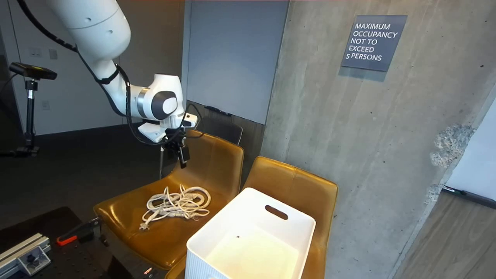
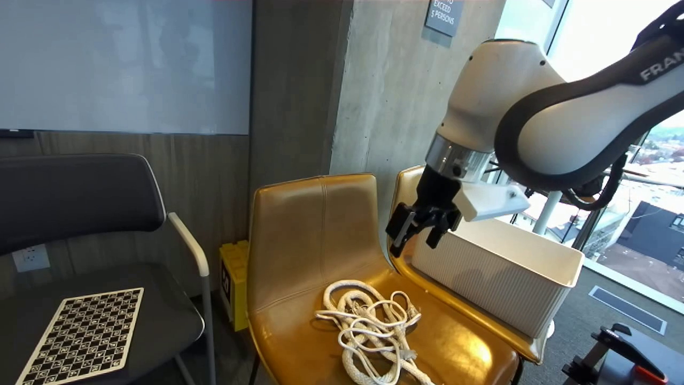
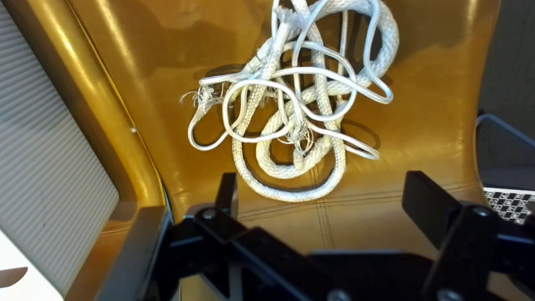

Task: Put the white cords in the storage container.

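Observation:
The white cords [image 1: 176, 211] lie in a loose tangled heap on the seat of a tan leather chair [image 1: 128, 221]. They also show in an exterior view [image 2: 368, 331] and in the wrist view [image 3: 325, 98], with thick and thin strands and frayed ends. The white storage container [image 1: 252, 209] stands on the neighbouring tan chair; its ribbed side shows in an exterior view [image 2: 491, 272] and at the left of the wrist view [image 3: 54, 154]. Its visible floor holds no cords. My gripper [image 3: 322, 188] [image 2: 414, 235] is open and empty, above the cord chair near its backrest, apart from the cords.
A concrete wall [image 1: 368, 135] stands behind the chairs. A dark table [image 1: 89, 252] with a metal profile [image 1: 25, 254] and a red-black tool [image 1: 75, 234] is near the front. A dark chair [image 2: 133, 299] bears a checkered board [image 2: 85, 334]. A yellow box [image 2: 235, 283] stands beside the tan chair.

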Tool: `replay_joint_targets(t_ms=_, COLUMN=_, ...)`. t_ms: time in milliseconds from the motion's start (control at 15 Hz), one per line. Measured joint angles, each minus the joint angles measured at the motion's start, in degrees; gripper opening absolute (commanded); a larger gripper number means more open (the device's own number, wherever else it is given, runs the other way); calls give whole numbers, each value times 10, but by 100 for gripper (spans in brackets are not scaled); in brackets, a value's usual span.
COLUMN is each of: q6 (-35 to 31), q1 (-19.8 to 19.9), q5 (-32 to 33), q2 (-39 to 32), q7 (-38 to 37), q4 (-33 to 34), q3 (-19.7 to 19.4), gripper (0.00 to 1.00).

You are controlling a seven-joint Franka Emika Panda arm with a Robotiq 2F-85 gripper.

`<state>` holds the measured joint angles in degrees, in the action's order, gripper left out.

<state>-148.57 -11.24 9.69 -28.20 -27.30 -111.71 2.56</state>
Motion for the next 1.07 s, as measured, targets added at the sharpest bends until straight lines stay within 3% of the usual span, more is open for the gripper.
replay_joint_targets(t_ms=467, q6=16, q1=-37, q5=0, q2=-146, q7=20, q4=98, q3=-47, gripper=100)
replay_joint_targets(t_ms=1067, q6=99, q1=-55, q5=1, q2=-243, q7=82, q4=203, q3=-52, gripper=100)
